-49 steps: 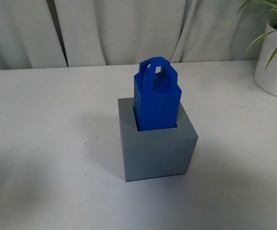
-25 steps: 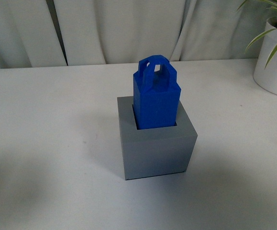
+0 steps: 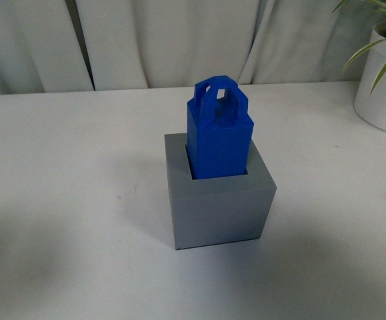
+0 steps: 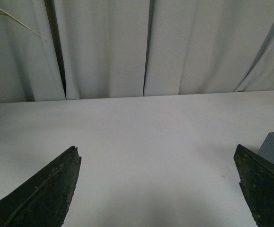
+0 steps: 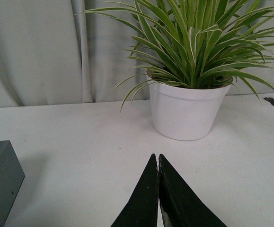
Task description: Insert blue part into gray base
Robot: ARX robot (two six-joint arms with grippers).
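Front view shows the blue part (image 3: 218, 137) standing upright in the square recess of the gray base (image 3: 219, 207), at the centre of the frame on the white table (image 3: 66, 200); its crossed loop handles rise clear above the rim, and the insertion looks done. Neither arm appears in this view. The left pincer (image 4: 158, 189) is spread wide with nothing between its fingers, a corner of the base showing at the right edge of its view. The right pincer (image 5: 158, 189) is pressed together and empty, facing a potted plant (image 5: 189, 90).

Main risk, I judge: an arm sweeping inward could clip the tall handles and tip the block or shove the base. Bare table surrounds the base on all sides; the plant crowds only the upper right.
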